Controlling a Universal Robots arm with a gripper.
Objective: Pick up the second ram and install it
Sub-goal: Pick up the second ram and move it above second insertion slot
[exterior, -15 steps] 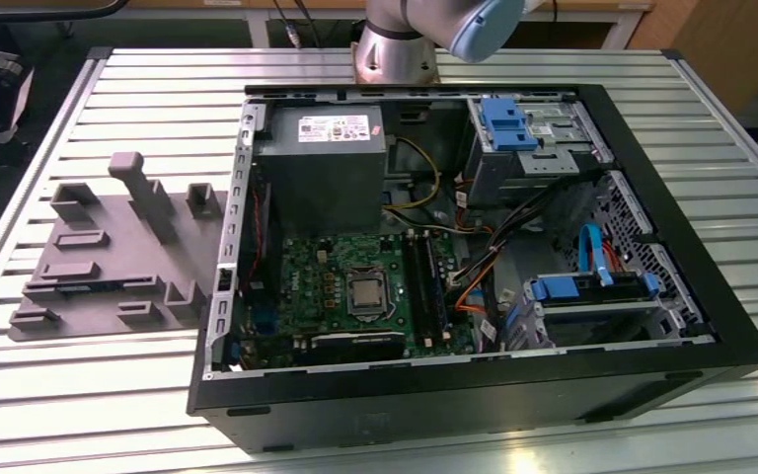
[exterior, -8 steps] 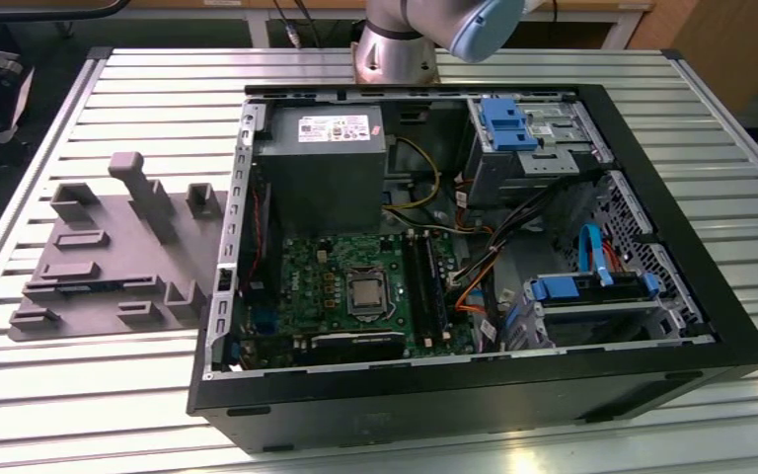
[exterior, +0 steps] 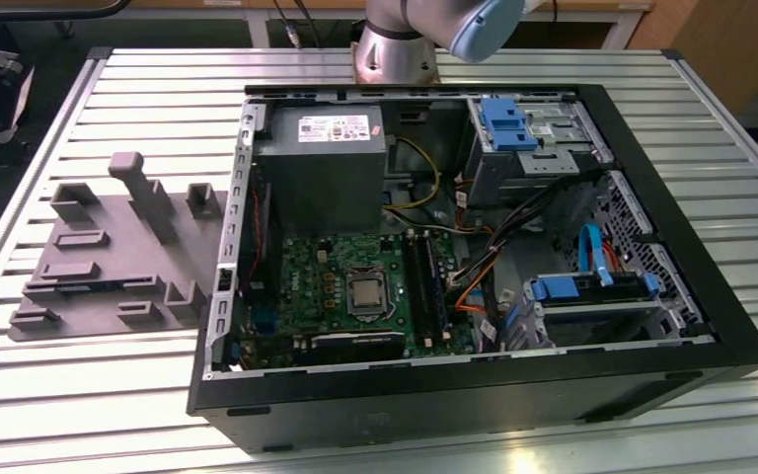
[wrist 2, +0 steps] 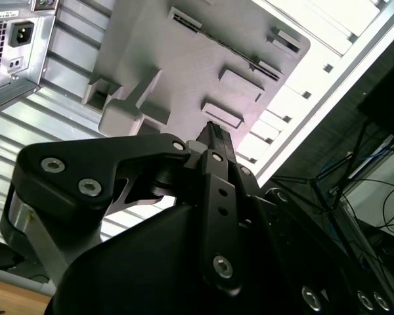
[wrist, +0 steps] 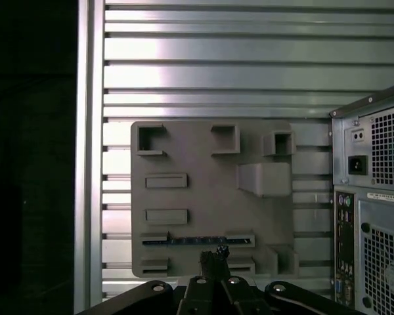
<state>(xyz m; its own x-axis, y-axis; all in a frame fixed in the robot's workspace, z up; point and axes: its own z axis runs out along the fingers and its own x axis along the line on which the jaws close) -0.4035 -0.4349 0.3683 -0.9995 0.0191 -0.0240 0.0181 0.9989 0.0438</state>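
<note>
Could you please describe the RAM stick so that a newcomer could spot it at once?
Beside the open black computer case, on the slatted metal table, lies a flat grey fixture plate. A thin blue-green circuit-board stick sits in its longest slot, the only coloured thing among the plate's grey blocks.

The grey metal arm (exterior: 393,49) with a pale blue joint cap (exterior: 488,25) stands upright. Its black two-finger gripper (wrist: 215,254) has both tips pressed together, holding nothing.

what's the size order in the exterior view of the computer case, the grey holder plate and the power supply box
1. computer case
2. grey holder plate
3. power supply box
</note>
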